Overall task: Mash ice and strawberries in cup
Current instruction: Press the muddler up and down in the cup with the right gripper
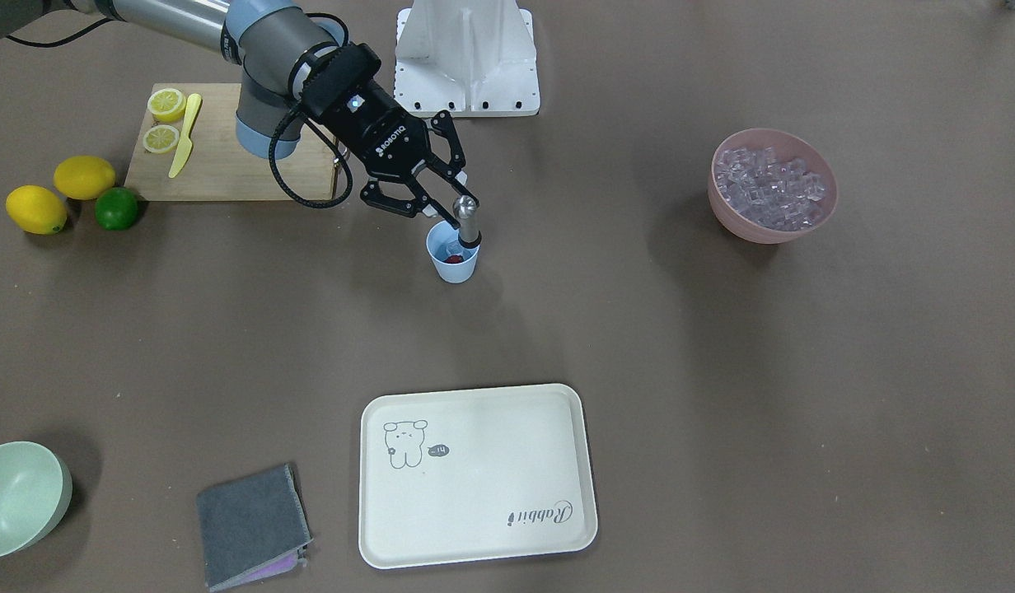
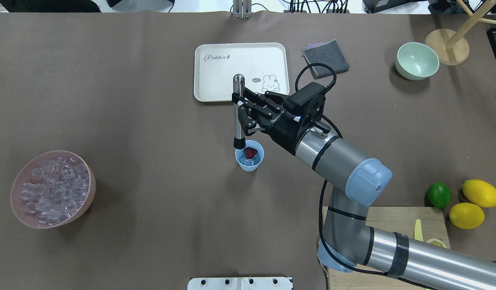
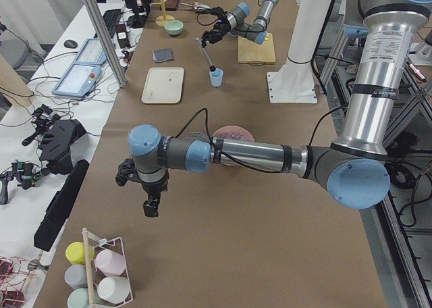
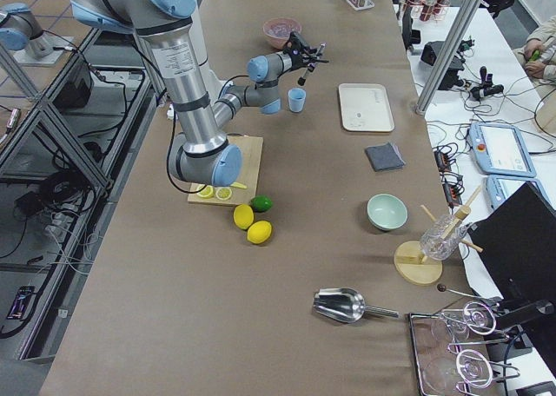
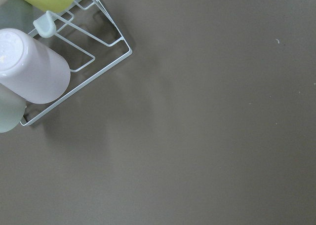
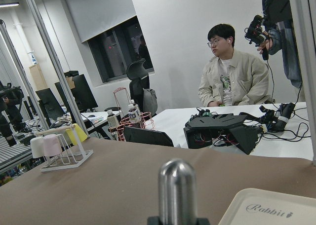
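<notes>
The light-blue cup (image 2: 257, 164) (image 1: 456, 271) stands mid-table with a red strawberry (image 2: 251, 152) (image 1: 453, 259) and clear ice (image 2: 246, 162) inside it. My right gripper (image 2: 240, 110) (image 1: 446, 202) is shut on a steel muddler (image 2: 238, 104) (image 1: 466, 218) held nearly upright, its black tip at the cup's rim. The wrist view shows the muddler's rounded top (image 6: 177, 190). More ice fills the pink bowl (image 2: 15, 205) (image 1: 726, 218). My left gripper (image 3: 150, 203) hangs over bare table far from the cup; I cannot tell whether it is open or shut.
A cream tray (image 2: 240, 92) lies beyond the cup, with a grey cloth (image 2: 326, 58) and pale green bowl (image 2: 417, 60) to its right. A cutting board (image 1: 227, 144) with lemon halves, two lemons and a lime (image 2: 438, 194) sit by my right arm. A cup rack (image 5: 74, 52) is under the left wrist.
</notes>
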